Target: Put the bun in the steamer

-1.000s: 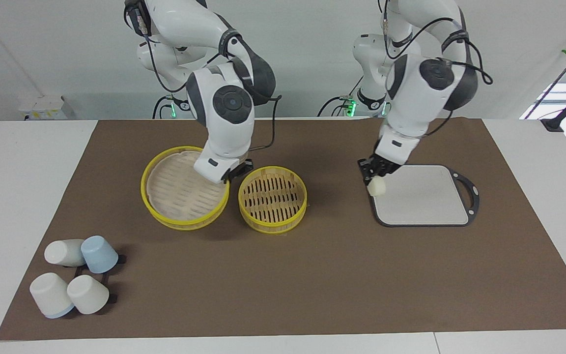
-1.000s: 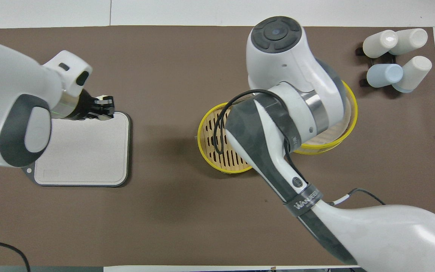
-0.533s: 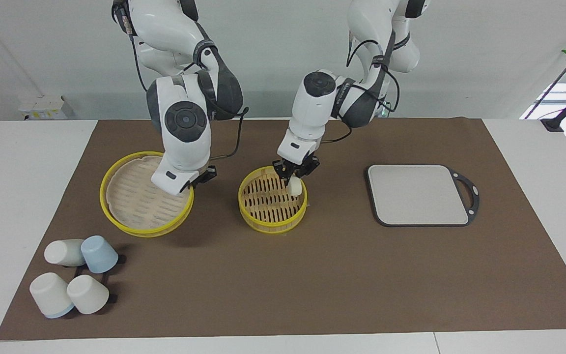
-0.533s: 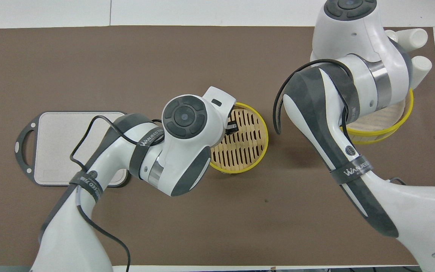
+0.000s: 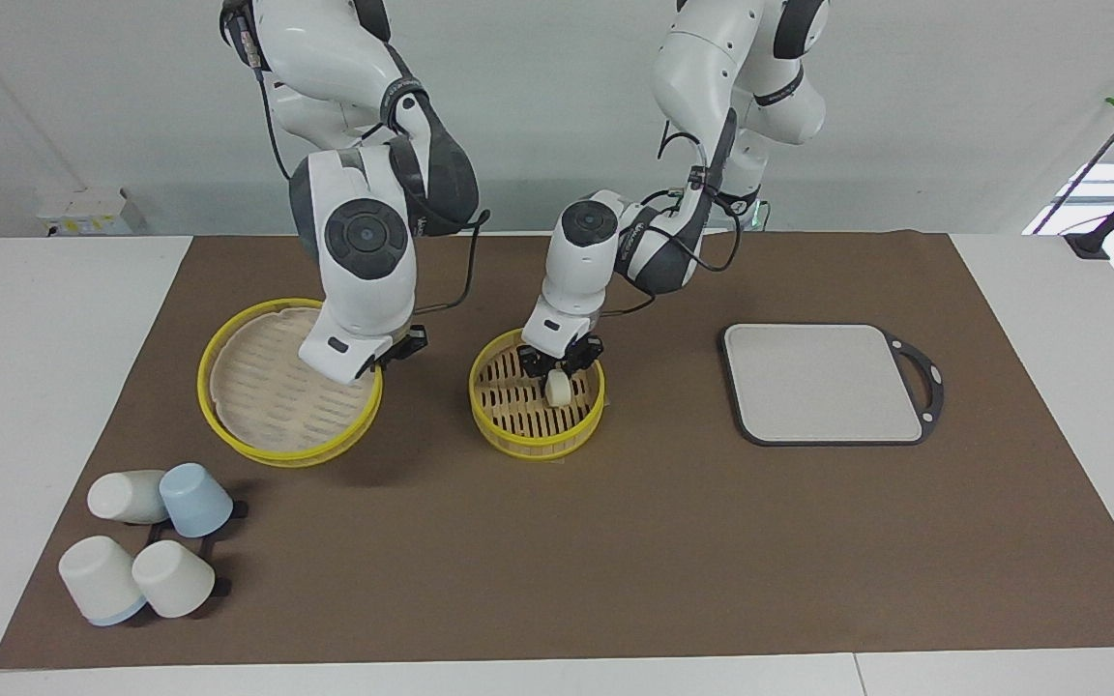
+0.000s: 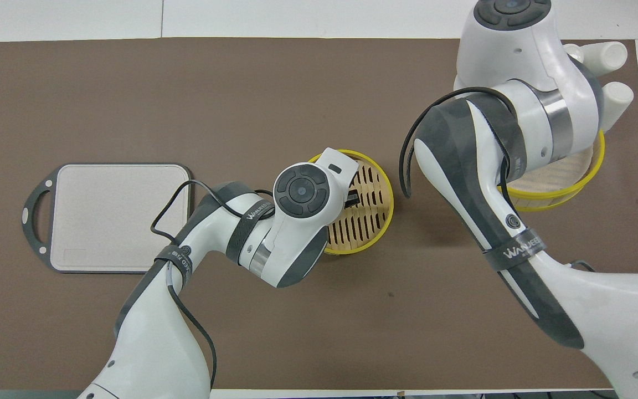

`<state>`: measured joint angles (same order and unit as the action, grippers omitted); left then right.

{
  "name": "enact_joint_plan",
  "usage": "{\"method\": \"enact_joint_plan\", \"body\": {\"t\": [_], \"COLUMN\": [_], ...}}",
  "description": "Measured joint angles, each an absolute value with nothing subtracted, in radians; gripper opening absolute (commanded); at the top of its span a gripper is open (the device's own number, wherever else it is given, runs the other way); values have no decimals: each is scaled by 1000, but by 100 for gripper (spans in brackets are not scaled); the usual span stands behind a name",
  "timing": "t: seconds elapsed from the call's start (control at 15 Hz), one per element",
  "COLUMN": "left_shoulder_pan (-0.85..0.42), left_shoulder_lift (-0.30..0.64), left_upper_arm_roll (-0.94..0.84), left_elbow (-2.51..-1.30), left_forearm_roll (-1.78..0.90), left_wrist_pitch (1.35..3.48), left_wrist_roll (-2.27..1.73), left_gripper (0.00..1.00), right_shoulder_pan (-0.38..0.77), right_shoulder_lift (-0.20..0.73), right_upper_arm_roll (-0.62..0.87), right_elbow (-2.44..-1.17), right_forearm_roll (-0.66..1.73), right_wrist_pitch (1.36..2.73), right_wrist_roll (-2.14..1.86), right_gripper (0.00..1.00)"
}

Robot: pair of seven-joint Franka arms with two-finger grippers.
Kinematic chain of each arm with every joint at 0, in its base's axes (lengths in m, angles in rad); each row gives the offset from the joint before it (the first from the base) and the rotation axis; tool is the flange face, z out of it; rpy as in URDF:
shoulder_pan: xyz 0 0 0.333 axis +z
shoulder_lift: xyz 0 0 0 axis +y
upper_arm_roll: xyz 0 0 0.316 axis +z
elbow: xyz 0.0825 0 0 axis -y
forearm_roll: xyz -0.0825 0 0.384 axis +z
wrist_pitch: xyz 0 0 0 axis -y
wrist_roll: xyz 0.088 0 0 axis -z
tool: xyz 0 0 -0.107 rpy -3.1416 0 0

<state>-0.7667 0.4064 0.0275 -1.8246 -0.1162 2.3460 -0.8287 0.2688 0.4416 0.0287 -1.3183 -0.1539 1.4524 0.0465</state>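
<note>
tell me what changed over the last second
The left tool carried the bun from the grey board to the steamer and lowered it inside, now letting go. The right tool moved the lid away from the steamer. The cups and board stayed put.

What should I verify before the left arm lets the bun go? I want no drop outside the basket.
1. bun held by left gripper: no longer firmly, fingers are already opening.
2. Bun inside the rim of the steamer: ok, it is over the slatted floor.
3. Bun resting on the floor: cannot tell; contact is not visible.
4. Lid off the basket: ok, lid is held up above the mat toward the right arm's end.
5. right gripper clear of the basket: ok, it is at the lid's rim.
6. Right gripper's grip on the lid: ok, it holds the lid up.
</note>
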Motion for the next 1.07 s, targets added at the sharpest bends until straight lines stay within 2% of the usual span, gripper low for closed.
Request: {"method": "enact_joint_plan", "body": {"t": [0.27, 0.4, 0.6, 0.8, 0.93, 1.07], "left_shoulder_pan": [-762, -710, -541, -367, -268, -192], "left_shoulder_lift": [375, 301, 141, 29, -3, -23], "left_upper_arm_roll": [46, 56, 64, 70, 72, 71], "left_elbow": [-1822, -1810, -1783, -1768, -1758, -1755], "left_forearm_roll": [-116, -116, -116, -95, -58, -30], "left_wrist_pitch": [2300, 2185, 1951, 1788, 1724, 1687], "left_wrist_roll": [-832, -817, -673, -461, -304, -168], "left_gripper": [100, 100, 100, 100, 100, 100], "right_shoulder_pan": [269, 272, 297, 448, 565, 621], "right_shoulder_lift": [440, 439, 438, 444, 461, 478], "right_upper_arm_roll": [31, 36, 46, 51, 51, 51], "right_elbow": [-1318, -1318, -1317, -1321, -1330, -1360], "right_forearm_roll": [-149, -109, 0, 19, 14, 13], "right_wrist_pitch": [1456, 1485, 1608, 1746, 1791, 1876], "right_wrist_roll": [47, 47, 95, 280, 413, 459], "right_gripper": [0, 0, 0, 0, 0, 0]}}
